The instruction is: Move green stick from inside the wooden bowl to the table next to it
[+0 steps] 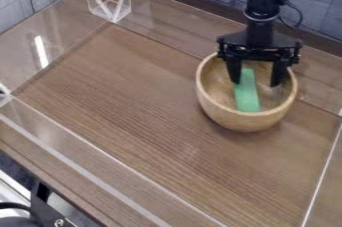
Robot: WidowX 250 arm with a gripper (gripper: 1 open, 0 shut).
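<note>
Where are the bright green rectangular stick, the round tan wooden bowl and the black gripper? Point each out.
green stick [249,95], camera view, middle of its top face.
wooden bowl [230,115], camera view, front outer wall.
gripper [257,72], camera view, midway between its open fingertips.
</note>
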